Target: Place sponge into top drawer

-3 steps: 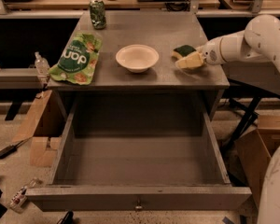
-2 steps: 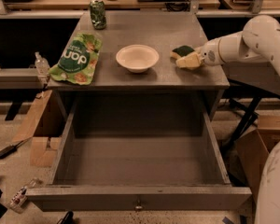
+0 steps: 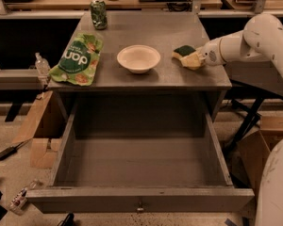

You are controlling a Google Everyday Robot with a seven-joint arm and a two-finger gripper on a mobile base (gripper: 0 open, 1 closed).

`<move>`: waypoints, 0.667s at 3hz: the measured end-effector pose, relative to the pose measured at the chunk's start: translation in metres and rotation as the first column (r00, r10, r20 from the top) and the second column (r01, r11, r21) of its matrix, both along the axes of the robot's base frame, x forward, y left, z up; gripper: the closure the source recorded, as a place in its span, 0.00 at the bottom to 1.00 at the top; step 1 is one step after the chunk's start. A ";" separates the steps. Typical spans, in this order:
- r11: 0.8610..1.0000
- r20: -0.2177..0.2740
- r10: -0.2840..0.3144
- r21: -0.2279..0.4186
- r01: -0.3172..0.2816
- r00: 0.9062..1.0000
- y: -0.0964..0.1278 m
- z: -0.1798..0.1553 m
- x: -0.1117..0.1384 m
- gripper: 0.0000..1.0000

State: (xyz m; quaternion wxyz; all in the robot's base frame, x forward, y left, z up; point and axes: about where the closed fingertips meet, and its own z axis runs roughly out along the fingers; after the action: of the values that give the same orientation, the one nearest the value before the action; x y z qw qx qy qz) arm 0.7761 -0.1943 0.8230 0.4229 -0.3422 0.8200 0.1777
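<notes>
The sponge [image 3: 183, 50], dark green on top with pale yellow foam below, lies on the grey table [image 3: 146, 29] at its right side, to the right of the white bowl [image 3: 138, 58]. My gripper [image 3: 192, 60] comes in from the right on the white arm [image 3: 254, 39]. It sits low over the table, right against the sponge's front right side and partly covering it. The top drawer [image 3: 140, 199] is pulled wide open below the table. Its front panel with the small knob [image 3: 140, 205] is nearest the camera, and its inside holds nothing.
A green snack bag [image 3: 77, 58] lies at the table's left. A green can [image 3: 99, 13] stands at the back left corner. Cardboard boxes [image 3: 37, 135] stand on the floor to the left and right [image 3: 259, 147]. A bottle [image 3: 41, 67] stands on a shelf to the left.
The gripper has edged slightly left against the sponge. The bowl, bag, can and drawer have not moved.
</notes>
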 end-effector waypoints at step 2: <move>0.996 0.154 0.077 -0.051 -0.070 0.985 0.012 0.077 -0.031 1.00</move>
State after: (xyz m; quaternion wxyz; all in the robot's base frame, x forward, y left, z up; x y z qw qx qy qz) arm 0.7448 -0.1825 0.9004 0.4708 -0.3945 0.7752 0.1474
